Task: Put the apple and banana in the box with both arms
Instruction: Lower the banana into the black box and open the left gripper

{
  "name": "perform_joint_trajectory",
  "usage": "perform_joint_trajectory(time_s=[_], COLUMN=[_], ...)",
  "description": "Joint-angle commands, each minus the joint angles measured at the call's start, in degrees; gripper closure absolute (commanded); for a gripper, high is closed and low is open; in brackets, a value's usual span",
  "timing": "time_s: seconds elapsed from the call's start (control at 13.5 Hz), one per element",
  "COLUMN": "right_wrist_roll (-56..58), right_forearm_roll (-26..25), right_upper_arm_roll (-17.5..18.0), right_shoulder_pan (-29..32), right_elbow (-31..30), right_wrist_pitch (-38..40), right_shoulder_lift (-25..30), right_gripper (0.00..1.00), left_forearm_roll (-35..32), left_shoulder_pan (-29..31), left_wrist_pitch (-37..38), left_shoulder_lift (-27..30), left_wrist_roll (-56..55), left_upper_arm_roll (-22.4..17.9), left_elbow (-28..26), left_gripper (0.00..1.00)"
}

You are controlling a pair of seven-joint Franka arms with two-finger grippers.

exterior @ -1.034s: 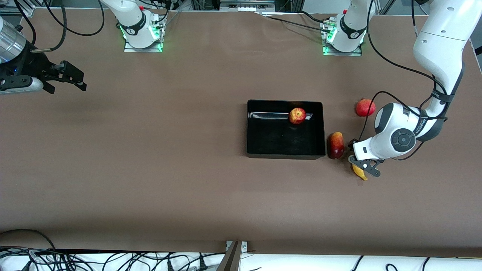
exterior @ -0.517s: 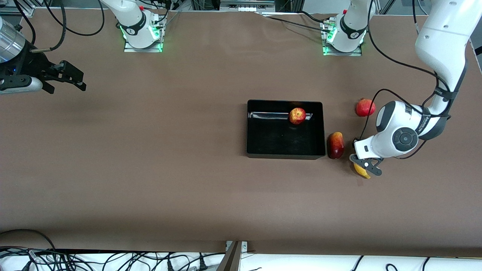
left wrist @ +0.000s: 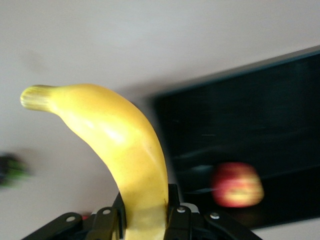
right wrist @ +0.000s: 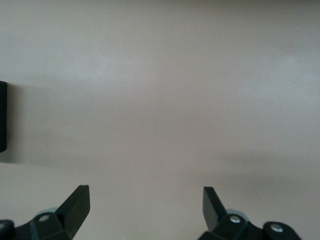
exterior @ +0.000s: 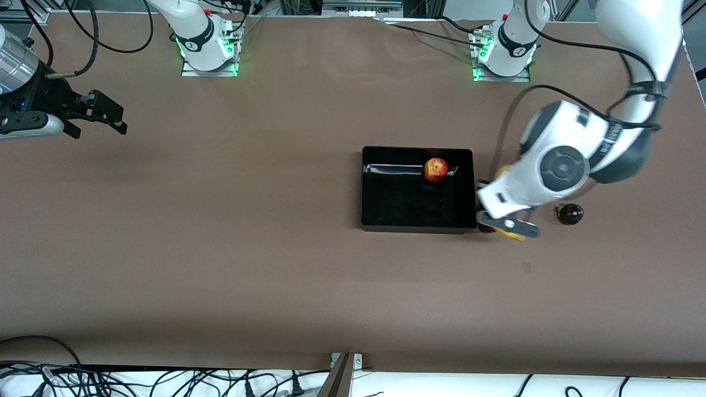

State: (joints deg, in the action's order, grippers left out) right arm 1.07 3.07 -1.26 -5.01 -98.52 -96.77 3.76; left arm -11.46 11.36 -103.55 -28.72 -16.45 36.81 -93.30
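The banana [exterior: 517,237] is lifted off the table, clamped in my left gripper [exterior: 508,225] just beside the box [exterior: 408,207], at its edge toward the left arm's end. In the left wrist view the fingers of the left gripper [left wrist: 145,215] press both sides of the yellow banana [left wrist: 125,145], with the black box [left wrist: 250,110] and the apple [left wrist: 236,184] below. The red-and-yellow apple [exterior: 436,169] lies inside the box near its wall farthest from the front camera. My right gripper [exterior: 102,117] is open and empty, waiting at the right arm's end of the table; its own view shows it open too [right wrist: 145,192].
A dark-red mango-like fruit [exterior: 485,227] lies against the box, mostly hidden under the left gripper. A small dark fruit with a green tip [exterior: 570,213] lies on the table beside the left arm. A box edge [right wrist: 2,115] shows in the right wrist view.
My left gripper has lifted the banana and carried it toward the box. The arm now hides the pomegranate, and the small dark fruit has come into view. The right arm has not moved.
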Motion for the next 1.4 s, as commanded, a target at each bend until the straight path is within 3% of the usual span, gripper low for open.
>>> perform_joint_trajectory(time_s=[0.0, 0.3, 0.66, 0.74, 0.81, 0.89, 1.03, 1.33], right_wrist_roll=[0.34, 0.33, 0.33, 0.33, 0.33, 0.33, 0.33, 0.42], right_forearm_roll=[-0.69, -0.87, -0.87, -0.87, -0.87, -0.87, -0.87, -0.87], right_upper_arm_roll=[0.91, 1.09, 1.0, 1.0, 1.0, 1.0, 1.0, 0.91], right_shoulder_pan=[0.18, -0.7, -0.53, -0.7, -0.7, -0.7, -0.7, -0.7], right_elbow=[1.32, 1.32, 1.32, 1.4, 1.4, 1.4, 1.4, 1.49], right_wrist_pitch=[-0.18, -0.18, -0.26, -0.27, -0.35, -0.53, -0.7, -0.7], right_shoulder_lift=[-1.12, -1.12, -1.3, -1.38, -1.39, -1.39, -1.39, -1.47], right_gripper=[0.0, 0.0, 0.0, 0.0, 0.0, 0.0, 0.0, 0.0], left_forearm_roll=[4.17, 4.08, 3.29, 3.29, 3.29, 3.11, 2.76, 2.67], left_shoulder_pan=[-7.03, -13.02, -16.27, -16.71, -16.81, -16.28, -15.58, -9.79], left_wrist_pitch=[-1.37, -9.02, -18.52, -18.7, -18.53, -18.18, -15.91, -4.85], left_shoulder_lift=[-6.6, -13.54, -20.06, -20.76, -20.59, -20.15, -17.0, -5.15], left_wrist_roll=[-9.98, -19.4, -19.41, -19.5, -19.41, -19.32, -19.32, -18.8], left_upper_arm_roll=[-0.34, -0.51, -0.95, -1.65, -2.26, -2.36, -3.23, -3.23], left_elbow=[5.3, 5.4, 4.61, 4.61, 4.61, 4.79, 5.23, 6.19], left_gripper=[1.0, 1.0, 1.0, 0.96, 0.66, 0.01, 0.0, 0.0])
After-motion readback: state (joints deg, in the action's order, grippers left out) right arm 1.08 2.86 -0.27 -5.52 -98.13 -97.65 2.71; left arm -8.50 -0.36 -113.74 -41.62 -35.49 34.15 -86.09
